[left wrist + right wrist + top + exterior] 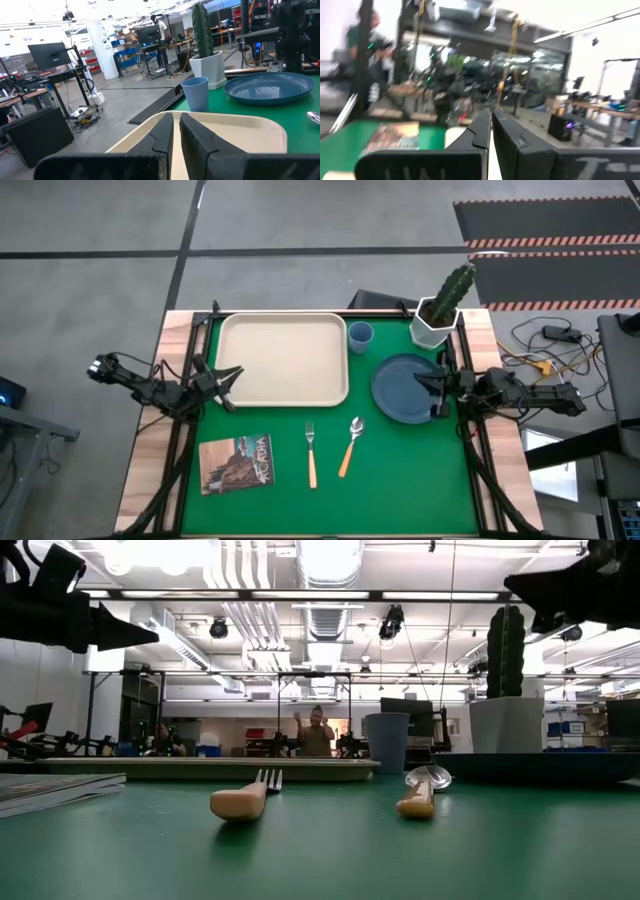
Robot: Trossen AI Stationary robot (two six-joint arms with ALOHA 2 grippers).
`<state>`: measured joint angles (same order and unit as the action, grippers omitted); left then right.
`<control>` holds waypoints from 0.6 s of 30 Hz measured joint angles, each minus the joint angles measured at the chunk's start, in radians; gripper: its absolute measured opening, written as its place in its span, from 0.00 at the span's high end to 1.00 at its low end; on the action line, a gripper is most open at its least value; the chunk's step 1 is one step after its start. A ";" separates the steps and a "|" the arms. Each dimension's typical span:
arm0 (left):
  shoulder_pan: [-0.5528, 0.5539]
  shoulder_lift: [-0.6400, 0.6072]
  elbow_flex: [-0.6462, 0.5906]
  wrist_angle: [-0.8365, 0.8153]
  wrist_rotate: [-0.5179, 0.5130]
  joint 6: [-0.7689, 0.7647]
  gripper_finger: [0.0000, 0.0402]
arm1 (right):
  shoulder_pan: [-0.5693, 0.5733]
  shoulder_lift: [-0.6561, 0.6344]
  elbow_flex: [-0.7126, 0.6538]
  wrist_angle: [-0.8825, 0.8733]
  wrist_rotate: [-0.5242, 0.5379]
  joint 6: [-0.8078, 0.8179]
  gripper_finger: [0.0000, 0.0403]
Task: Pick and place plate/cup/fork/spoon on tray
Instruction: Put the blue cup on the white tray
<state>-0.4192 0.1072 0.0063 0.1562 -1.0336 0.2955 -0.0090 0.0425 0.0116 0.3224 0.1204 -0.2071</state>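
The cream tray (pixel 283 360) lies at the far left of the green mat and holds nothing. The light blue cup (pixel 360 333) stands upright just right of it. The dark blue plate (pixel 402 390) lies flat to the right. The fork (pixel 311 452) and the spoon (pixel 351 445) lie on the mat nearer the front, their orange handles toward the near edge. My left gripper (pixel 236 373) is shut and empty, raised by the tray's left rim. My right gripper (pixel 422 380) is shut and empty, raised above the plate's right part, as the low view (pixel 560 585) shows.
A white hexagonal pot with a cactus (pixel 440 315) stands at the far right behind the plate. A picture-covered booklet (pixel 236 463) lies at the near left. Bare green mat lies between the booklet, the cutlery and the near edge.
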 joint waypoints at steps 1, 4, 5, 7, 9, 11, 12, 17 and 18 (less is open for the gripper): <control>0.000 0.000 0.000 0.000 0.000 0.000 0.96 | 0.000 0.000 0.000 0.026 0.027 0.000 0.98; 0.000 0.001 0.000 0.027 0.029 -0.108 0.96 | 0.000 0.000 0.000 0.102 0.067 -0.037 0.98; 0.000 0.002 0.000 0.039 0.046 -0.174 0.96 | 0.000 0.000 0.000 0.127 0.066 -0.056 0.98; -0.001 0.002 0.000 0.067 0.056 -0.275 0.96 | 0.000 0.000 0.000 0.169 0.065 -0.081 0.98; -0.001 0.004 0.000 0.115 0.058 -0.357 0.96 | 0.000 0.000 0.000 0.189 0.065 -0.097 0.98; -0.001 0.011 0.000 0.182 0.058 -0.445 0.96 | 0.000 0.000 0.000 0.193 0.065 -0.101 0.98; -0.001 0.012 0.000 0.236 0.058 -0.464 0.96 | 0.000 0.000 0.000 0.193 0.065 -0.101 0.98; -0.001 0.010 0.000 0.596 0.064 -0.315 0.96 | 0.000 0.004 0.033 0.176 0.066 -0.050 0.98; 0.000 0.010 0.000 0.655 0.075 -0.274 0.96 | 0.000 0.004 0.046 0.177 0.066 -0.048 0.98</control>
<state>-0.4194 0.1173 0.0059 0.8117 -0.9590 0.0210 -0.0093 0.0467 0.0577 0.4992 0.1860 -0.2547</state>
